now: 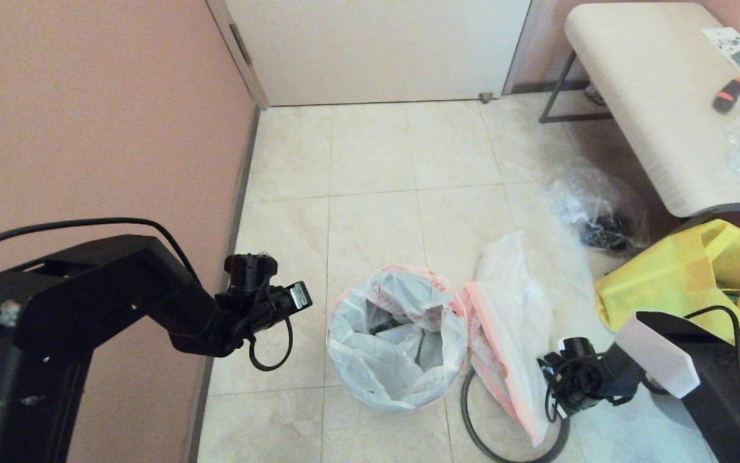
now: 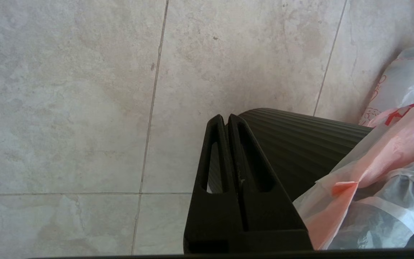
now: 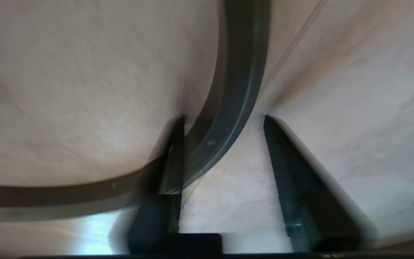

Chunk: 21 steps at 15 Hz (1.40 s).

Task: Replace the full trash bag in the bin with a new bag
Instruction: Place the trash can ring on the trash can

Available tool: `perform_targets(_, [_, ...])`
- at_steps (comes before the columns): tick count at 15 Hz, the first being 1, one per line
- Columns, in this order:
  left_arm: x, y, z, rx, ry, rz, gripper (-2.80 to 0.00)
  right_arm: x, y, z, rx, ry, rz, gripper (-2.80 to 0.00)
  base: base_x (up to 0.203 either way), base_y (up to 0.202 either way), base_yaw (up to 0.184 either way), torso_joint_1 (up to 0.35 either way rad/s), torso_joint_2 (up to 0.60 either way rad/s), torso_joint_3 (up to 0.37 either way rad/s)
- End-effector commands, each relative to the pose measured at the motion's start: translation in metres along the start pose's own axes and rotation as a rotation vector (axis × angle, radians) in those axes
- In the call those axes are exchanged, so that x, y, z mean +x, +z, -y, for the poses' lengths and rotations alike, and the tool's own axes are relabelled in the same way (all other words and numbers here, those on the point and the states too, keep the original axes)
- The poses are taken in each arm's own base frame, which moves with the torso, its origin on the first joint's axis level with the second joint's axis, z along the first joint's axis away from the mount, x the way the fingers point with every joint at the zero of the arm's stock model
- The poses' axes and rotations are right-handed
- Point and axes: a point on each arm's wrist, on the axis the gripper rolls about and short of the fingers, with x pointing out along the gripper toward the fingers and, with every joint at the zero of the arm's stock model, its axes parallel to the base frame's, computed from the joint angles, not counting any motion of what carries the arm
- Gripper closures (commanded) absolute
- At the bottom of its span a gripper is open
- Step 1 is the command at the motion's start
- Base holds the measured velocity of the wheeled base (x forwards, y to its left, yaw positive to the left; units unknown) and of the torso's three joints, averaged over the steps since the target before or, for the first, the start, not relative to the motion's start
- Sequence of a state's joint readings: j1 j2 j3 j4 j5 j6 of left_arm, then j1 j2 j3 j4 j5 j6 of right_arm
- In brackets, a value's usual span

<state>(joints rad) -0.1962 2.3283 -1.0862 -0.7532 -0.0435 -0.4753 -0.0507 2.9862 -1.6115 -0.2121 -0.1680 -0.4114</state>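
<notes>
The hoop [image 1: 472, 411] lies flat on the floor right of the bin [image 1: 398, 339]. The right hand [image 3: 224, 151], spread, straddles its band; nearer than the left hand [image 2: 224, 120], pressed together beside the bin.

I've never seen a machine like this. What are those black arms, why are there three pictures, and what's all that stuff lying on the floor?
It is a robot with two arms, and each arm ends in a two-fingered end effector. The wide picture comes from a camera on its head, looking down at a tiled floor; the other two come from cameras on its wrists.

The left end effector hovers beside the bin, fingers shut and holding nothing. The bin is lined with a whitish trash bag.

The right end effector is low at the floor, open, its fingers on either side of a thin dark hoop, the bin's loose rim, not yet gripping it. A flat new bag lies next to the bin. Farther right sit a yellow shopping bag and a bench.
</notes>
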Motion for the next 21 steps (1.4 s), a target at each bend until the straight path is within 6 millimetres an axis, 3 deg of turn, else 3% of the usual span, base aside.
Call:
perform_targets(1, [0.001,0.0,0.0,-0.003,0.002,0.004,0.0,0.001,-0.003,-0.001,-0.001,0.001,-0.011,0.0,0.0,0.0,0.0,0.0,0.0,0.0])
perform_targets(4, [0.001,-0.001,0.0,-0.002,0.003,0.003,0.0,-0.018,-0.015,-0.001,-0.003,0.021,-0.059,0.0,0.0,0.0,0.0,0.0,0.0,0.0])
perform_targets(7, [0.001,-0.001,0.001,0.001,-0.001,0.003,0.0,-0.079,-0.009,0.02,0.037,-0.003,-0.023,0.0,0.0,0.0,0.0,0.0,0.0,0.0])
perform_targets(11, [0.0,-0.004,0.004,0.023,-0.004,-0.004,0.0,-0.208,-0.012,0.063,0.129,-0.097,0.112,0.0,0.0,0.0,0.0,0.0,0.0,0.0])
perform_targets(14, [0.0,-0.006,0.006,0.034,-0.008,-0.01,0.0,-0.318,-0.024,0.077,0.176,-0.204,0.303,0.0,0.0,0.0,0.0,0.0,0.0,0.0])
perform_targets(18, [-0.001,-0.006,0.007,0.036,-0.011,-0.01,0.0,-0.436,-0.039,0.055,0.174,-0.34,0.596,0.0,0.0,0.0,0.0,0.0,0.0,0.0])
perform_targets(21, [-0.001,-0.006,0.007,0.036,-0.011,-0.01,0.0,-0.493,-0.048,0.042,0.201,-0.394,0.774,0.0,0.0,0.0,0.0,0.0,0.0,0.0])
